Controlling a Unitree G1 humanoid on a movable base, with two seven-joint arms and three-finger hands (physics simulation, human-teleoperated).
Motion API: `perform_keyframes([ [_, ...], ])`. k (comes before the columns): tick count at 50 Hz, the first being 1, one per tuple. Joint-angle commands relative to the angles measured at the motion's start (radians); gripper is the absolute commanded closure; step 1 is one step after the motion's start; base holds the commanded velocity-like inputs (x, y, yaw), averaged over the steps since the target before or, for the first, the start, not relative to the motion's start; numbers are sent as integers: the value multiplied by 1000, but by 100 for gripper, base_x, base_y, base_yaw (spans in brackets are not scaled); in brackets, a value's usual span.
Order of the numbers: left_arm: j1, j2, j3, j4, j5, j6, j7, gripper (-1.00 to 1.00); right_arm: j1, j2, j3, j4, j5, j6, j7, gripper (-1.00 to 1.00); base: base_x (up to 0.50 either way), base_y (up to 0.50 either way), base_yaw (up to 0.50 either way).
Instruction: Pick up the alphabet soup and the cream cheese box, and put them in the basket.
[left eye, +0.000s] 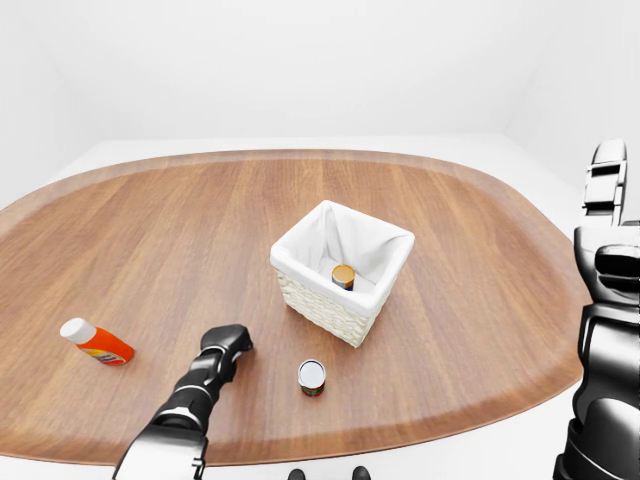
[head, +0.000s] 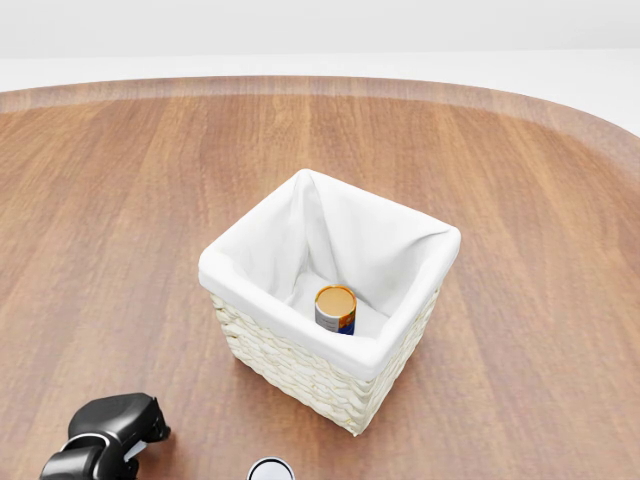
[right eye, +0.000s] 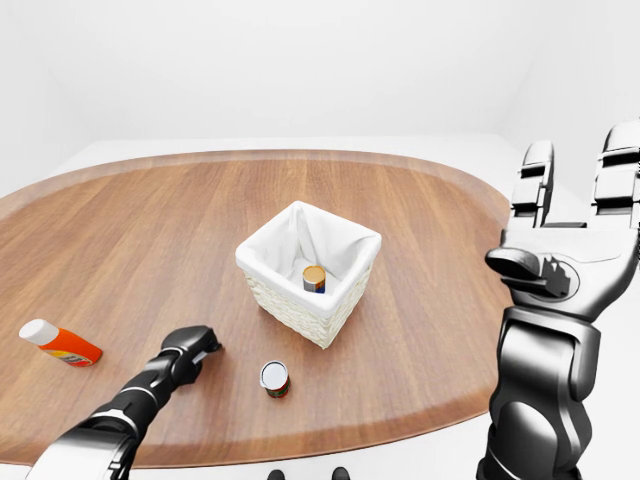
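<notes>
The wicker basket (head: 300, 365) with a white cloth lining stands mid-table. Inside it the alphabet soup can (head: 335, 308), orange-lidded, stands upright. My left hand (head: 140, 425) rests on the table at the head view's lower left, well left of the basket, fingers curled shut. Only a pale sliver of the cream cheese box (head: 137, 446) shows under those fingers; the rest is hidden. My right hand (right eye: 565, 215) is raised at the right of the right-eye view, off the table's edge, fingers spread and holding nothing.
A second can (left eye: 312, 377) with a white lid stands just below the basket, right of my left hand. An orange bottle (left eye: 95, 342) with a white cap lies at the table's left. The table edge (left eye: 400, 425) curves close below the can.
</notes>
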Motion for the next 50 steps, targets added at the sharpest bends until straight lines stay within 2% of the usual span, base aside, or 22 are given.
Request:
perform_keyframes([
  [1,18,35,6,-108,18,0,30,100,4,25,14,-7,-54,0,35,-100,0,0,0],
  [3,27,41,17,-151,0,0,12,100,4,28,15,-8,-59,0,38,-100,0,0,0],
  [10,140,51,103,-462,-146,0,-166,100,7,36,17,-13,-72,0,44,-100,0,0,0],
  [21,250,27,177,-786,-295,0,-318,100,8,43,22,-3,-91,0,55,-100,0,0,0],
  [30,290,22,201,-873,-340,0,-346,100,9,45,24,-5,-88,0,52,-100,0,0,0],
  [42,347,3,275,-1184,-478,0,-470,100,15,54,31,-8,-108,0,67,-100,0,0,0],
  [50,345,-11,312,-1387,-558,0,-533,100,15,58,35,-8,-117,0,72,-100,0,0,0],
])
